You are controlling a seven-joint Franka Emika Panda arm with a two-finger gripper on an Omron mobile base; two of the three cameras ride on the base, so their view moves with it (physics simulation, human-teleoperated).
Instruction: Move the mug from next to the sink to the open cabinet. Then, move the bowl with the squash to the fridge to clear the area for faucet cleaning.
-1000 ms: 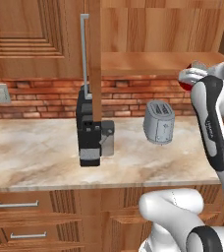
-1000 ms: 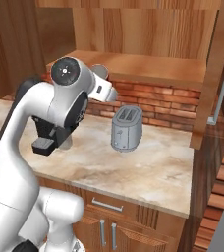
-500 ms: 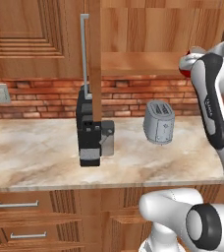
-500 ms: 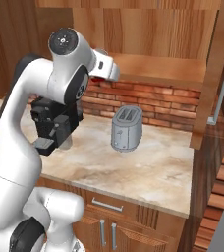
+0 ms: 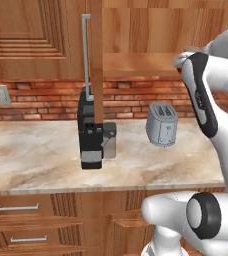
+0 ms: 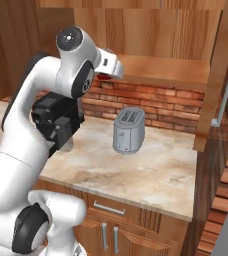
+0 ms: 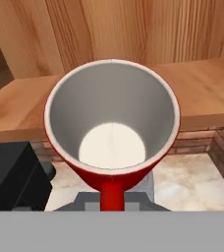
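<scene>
The red mug (image 7: pixel 111 128) looms close in the hand view, its grey-white inside facing the camera and its handle pointing down. My gripper (image 6: pixel 105 75) is shut on the mug (image 6: pixel 104 77), holding it up at the front edge of the open cabinet's wooden shelf (image 6: pixel 166 70). In the hand view the shelf (image 7: pixel 202 98) runs just behind the mug at about rim height. The open cabinet's door (image 5: pixel 97 75) stands edge-on with its long silver handle (image 5: pixel 86 50). My fingers show on either side of the mug's handle.
A steel toaster (image 5: pixel 162 123) stands on the marble counter (image 5: pixel 36 155) below the shelf. A black coffee machine (image 5: pixel 90 132) is left of it, under the open door. Brick backsplash with an outlet (image 5: pixel 2 94) lies behind, and drawers (image 5: pixel 18 207) below.
The arm has lifted the mug up and a little left, bringing it from below the shelf to the shelf's front edge. The counter things have not moved.
</scene>
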